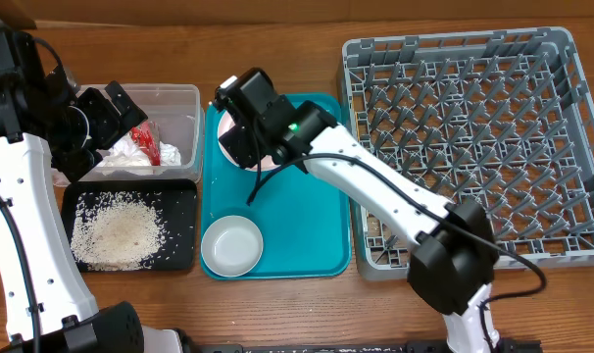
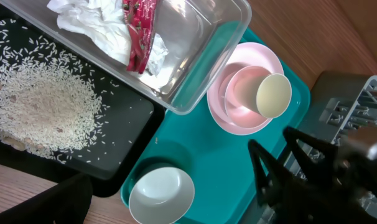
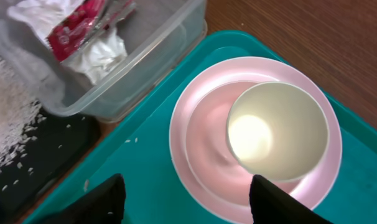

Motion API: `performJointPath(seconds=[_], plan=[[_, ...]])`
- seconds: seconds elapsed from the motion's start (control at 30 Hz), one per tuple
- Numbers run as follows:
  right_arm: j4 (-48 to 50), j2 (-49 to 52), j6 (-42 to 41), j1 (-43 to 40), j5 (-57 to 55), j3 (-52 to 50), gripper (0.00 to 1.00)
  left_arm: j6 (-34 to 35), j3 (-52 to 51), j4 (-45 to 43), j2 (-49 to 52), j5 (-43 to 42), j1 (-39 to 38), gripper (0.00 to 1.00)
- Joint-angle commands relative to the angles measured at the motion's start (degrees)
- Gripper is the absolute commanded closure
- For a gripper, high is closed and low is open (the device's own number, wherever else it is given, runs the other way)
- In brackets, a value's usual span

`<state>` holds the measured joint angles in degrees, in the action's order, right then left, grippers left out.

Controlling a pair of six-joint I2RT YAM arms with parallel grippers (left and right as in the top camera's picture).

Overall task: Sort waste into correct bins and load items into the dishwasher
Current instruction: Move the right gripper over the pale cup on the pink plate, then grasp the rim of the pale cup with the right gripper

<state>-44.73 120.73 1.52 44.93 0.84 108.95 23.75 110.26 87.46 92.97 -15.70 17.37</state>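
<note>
The right gripper (image 3: 190, 200) hangs over the far end of the teal tray (image 3: 145, 168) with its fingers spread apart and nothing between them. Straight below it is a stack: the pink plate (image 3: 178, 134), a bowl (image 3: 207, 146) resting in it, and the small cup (image 3: 279, 130) inside that bowl. From the left wrist view the cup looks tipped over against the bowl's wall rather than standing square.

That stack is the main hazard. Nothing locks its three pieces together, so a pinch on the plate rim would probably send the bowl and cup sliding off once it tilts. Going for the cup first seems safer, but a finger could catch the bowl's rim on the way down, and a smooth round wall may twist out of a shallow hold.

The rack (image 1: 454, 44) lies to the right of the tray, and its wall stands higher, so a low carry could clip it.

The left gripper (image 1: 116, 106), which I judge to be spread and empty, hovers over the clear tub (image 3: 145, 68) just left of the tray, with the napkin (image 2: 95, 28) and red wrapper (image 2: 139, 31) inside; the two arms are close enough to bump.

A second bowl (image 1: 231, 245) waits at the tray's near end. The rice (image 1: 121, 230) lies in the black tray (image 1: 179, 196) beside the teal one, and a few grains have strayed onto the teal one.
</note>
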Motion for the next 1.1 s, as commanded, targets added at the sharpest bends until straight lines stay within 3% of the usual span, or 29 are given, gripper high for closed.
performJointPath(seconds=[0.0, 0.17, 0.37, 1.07], plan=[[2.27, 1.62, 1.07, -0.7, -0.81, 0.61, 0.37, -1.05, 0.74, -0.09, -0.07, -0.39, 0.24, 0.0], [6.47, 3.56, 9.11, -0.9, -0.81, 0.48, 0.49, -1.05, 0.74, -0.09, -0.07, -0.39, 0.24, 0.0], [12.07, 5.51, 12.48, -1.29, -2.97, 0.39, 0.59, -1.05, 0.74, -0.09, -0.07, -0.39, 0.24, 0.0], [7.78, 7.78, 12.41, -2.69, -4.42, -0.31, 0.6, -1.05, 0.74, -0.09, -0.07, -0.39, 0.24, 0.0]])
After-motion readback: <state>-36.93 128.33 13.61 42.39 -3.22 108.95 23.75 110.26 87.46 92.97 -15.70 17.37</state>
